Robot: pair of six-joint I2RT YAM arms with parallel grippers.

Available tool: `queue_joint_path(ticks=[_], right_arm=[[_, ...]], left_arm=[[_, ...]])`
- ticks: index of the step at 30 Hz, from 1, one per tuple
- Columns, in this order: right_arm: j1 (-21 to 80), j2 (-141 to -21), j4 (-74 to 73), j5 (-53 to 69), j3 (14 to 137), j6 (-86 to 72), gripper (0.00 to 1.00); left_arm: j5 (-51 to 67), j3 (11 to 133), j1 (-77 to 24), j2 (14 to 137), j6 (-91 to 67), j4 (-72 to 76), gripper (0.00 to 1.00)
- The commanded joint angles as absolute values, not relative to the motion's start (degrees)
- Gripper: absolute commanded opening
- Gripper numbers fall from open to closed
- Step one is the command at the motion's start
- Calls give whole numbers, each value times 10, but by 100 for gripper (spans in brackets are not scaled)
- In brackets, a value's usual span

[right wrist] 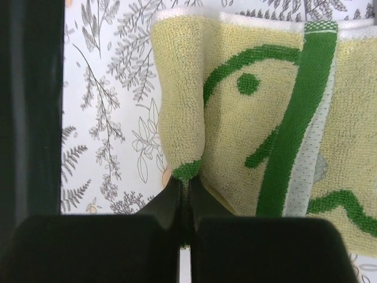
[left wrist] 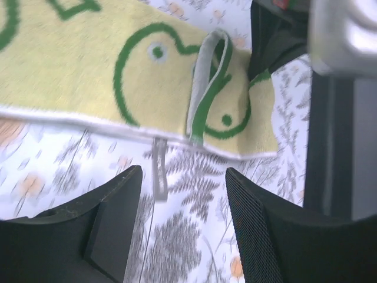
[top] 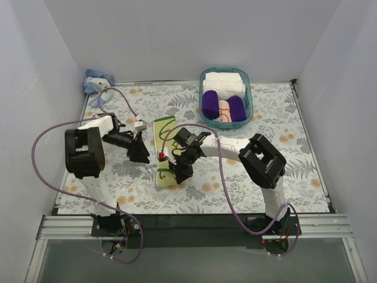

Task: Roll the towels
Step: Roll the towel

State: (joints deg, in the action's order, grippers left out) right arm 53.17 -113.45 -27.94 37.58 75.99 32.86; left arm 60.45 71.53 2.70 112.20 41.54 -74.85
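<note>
The yellow-green towel (top: 162, 151) with dark green swirls lies lengthwise at the table's middle. My right gripper (top: 178, 170) is shut on its near end, pinching a folded-over edge (right wrist: 187, 168) between the fingertips. In the right wrist view the towel (right wrist: 259, 112) curls over at that end. My left gripper (top: 139, 151) is open and empty just left of the towel; its wrist view shows the towel's edge and hanging loop (left wrist: 206, 88) beyond the fingers (left wrist: 253, 224). The light blue towel (top: 96, 82) lies crumpled at the far left corner.
A teal basket (top: 249, 88) at the back right holds white folded towels, purple rolls and a patterned roll. White walls close in the flowered table on three sides. Purple cables loop from both arms.
</note>
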Motion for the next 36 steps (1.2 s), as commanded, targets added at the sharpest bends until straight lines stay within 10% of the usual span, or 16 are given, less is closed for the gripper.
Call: queue_joint_path(ticks=[1,16,32,36], right_arm=[[513,-1171,-351,460,819,291,1],[452,-1329,-423,628,941,158,1],[443,-1392,-451,600,986,126,1],[444,-1392,-451,608,988,119,1]], left_arm=[[587,671,72,1005,432,-682,55],[374,242,-168,378,480,-308,61],[222,200,-390,537,463,-168,59],[157,179,-418,587,469,-135,42]])
